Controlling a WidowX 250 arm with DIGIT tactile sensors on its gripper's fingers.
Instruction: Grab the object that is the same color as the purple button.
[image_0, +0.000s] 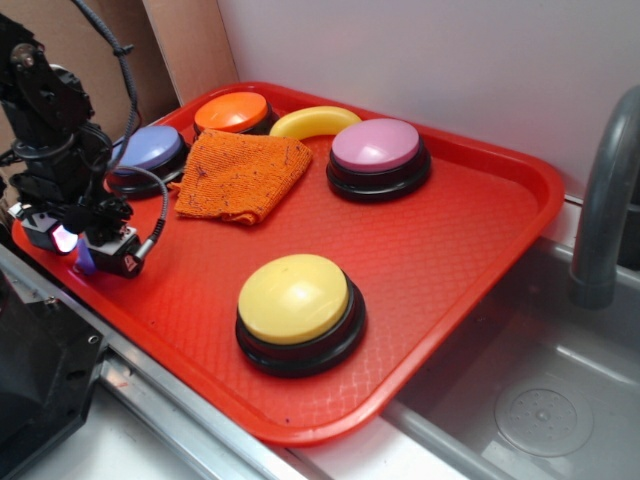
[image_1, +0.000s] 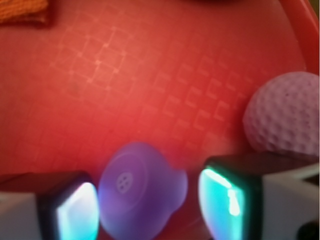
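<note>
Lavender toy (image_1: 142, 192) on tray, between tool fingers.

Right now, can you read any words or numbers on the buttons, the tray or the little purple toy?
No words, numbers or brand names can be read in either view.
The small lavender rubbery toy between the fingers of the gripper carries only a round embossed mark with tiny dots, no letters.
The yellow dome button, pinkish-mauve dome button, bluish-purple dome button and red plastic tray look blank.
</note>
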